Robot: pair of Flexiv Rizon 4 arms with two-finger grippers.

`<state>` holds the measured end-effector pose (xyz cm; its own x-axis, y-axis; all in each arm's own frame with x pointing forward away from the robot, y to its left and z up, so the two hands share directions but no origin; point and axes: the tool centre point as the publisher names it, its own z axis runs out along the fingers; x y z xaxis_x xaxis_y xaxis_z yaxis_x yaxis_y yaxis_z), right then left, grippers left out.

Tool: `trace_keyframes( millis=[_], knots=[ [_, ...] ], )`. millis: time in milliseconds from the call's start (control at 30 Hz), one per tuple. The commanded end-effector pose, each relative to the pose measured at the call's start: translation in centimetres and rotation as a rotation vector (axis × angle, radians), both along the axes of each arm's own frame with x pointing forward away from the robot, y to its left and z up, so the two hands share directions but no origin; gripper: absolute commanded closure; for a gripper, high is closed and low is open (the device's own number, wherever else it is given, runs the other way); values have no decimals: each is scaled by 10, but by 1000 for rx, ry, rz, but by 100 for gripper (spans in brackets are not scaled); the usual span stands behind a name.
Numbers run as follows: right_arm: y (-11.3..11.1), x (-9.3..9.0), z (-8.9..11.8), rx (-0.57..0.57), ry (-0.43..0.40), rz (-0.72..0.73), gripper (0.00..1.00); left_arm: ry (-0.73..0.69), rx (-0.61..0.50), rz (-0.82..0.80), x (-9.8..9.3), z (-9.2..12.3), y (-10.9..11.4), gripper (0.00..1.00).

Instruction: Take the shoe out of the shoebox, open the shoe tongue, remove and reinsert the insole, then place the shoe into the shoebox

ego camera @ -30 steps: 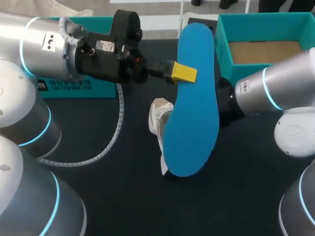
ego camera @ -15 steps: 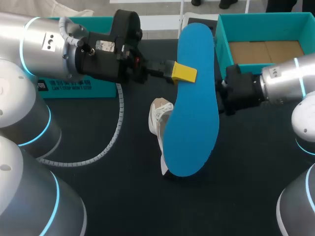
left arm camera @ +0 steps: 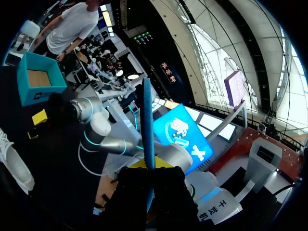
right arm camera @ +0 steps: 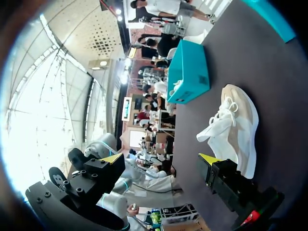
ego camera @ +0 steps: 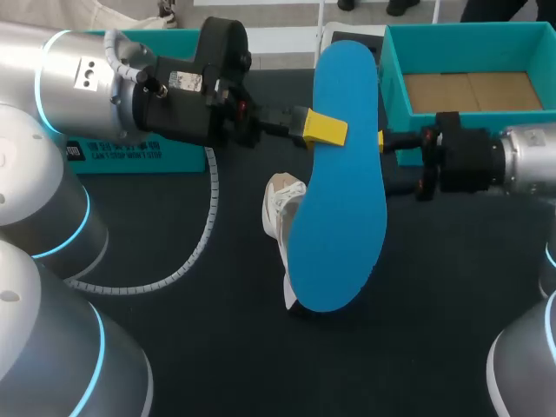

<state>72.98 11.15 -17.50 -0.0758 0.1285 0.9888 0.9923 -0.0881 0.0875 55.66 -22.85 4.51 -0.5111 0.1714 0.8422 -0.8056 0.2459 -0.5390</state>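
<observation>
Hanging upright in the left end effector (ego camera: 323,129), whose yellow tips clamp it, the flat blue foam insole (ego camera: 339,191) is above the white lace-up shoe (ego camera: 278,204) on the black tabletop (ego camera: 217,347). The right end effector (right arm camera: 161,159), spread wide and empty, is just beside the insole, with the open teal cardboard shoebox (ego camera: 393,78) behind it.

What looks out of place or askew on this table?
The white shoe stands upright on the table, laces loose, outside the empty shoebox. Its blue insole is out, held in the air by the left gripper, shut on it.
</observation>
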Motion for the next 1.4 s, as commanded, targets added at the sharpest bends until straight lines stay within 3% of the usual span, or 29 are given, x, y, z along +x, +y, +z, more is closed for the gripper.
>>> trace_keyframes(
  millis=[33, 333, 733, 833, 1000, 1133, 1267, 1400],
  knots=[
    [-9, -5, 17, -20, 5, -6, 0, 0, -1, -2, 1, -1, -2, 100],
    [-8, -4, 40, -27, -25, -14, 0, 0, -1, -2, 1, -1, -2, 100],
    [-8, -4, 40, -27, -25, -14, 0, -31, -15, -8, 3, -6, 1, 100],
    [-8, -4, 40, -27, -25, -14, 0, -245, -75, 1, 14, -15, 9, 100],
    [-8, -4, 40, -27, -25, -14, 0, -740, -195, 23, 33, -30, 17, 100],
    [-8, -4, 40, -27, -25, -14, 0, -1107, -220, 9, 42, -38, 21, 100],
    [-8, -4, 40, -27, -25, -14, 0, -1325, -247, 3, 44, -40, 28, 100],
    [-8, -4, 40, -27, -25, -14, 0, -1428, -249, 33, 43, -48, 31, 100]
  ],
)
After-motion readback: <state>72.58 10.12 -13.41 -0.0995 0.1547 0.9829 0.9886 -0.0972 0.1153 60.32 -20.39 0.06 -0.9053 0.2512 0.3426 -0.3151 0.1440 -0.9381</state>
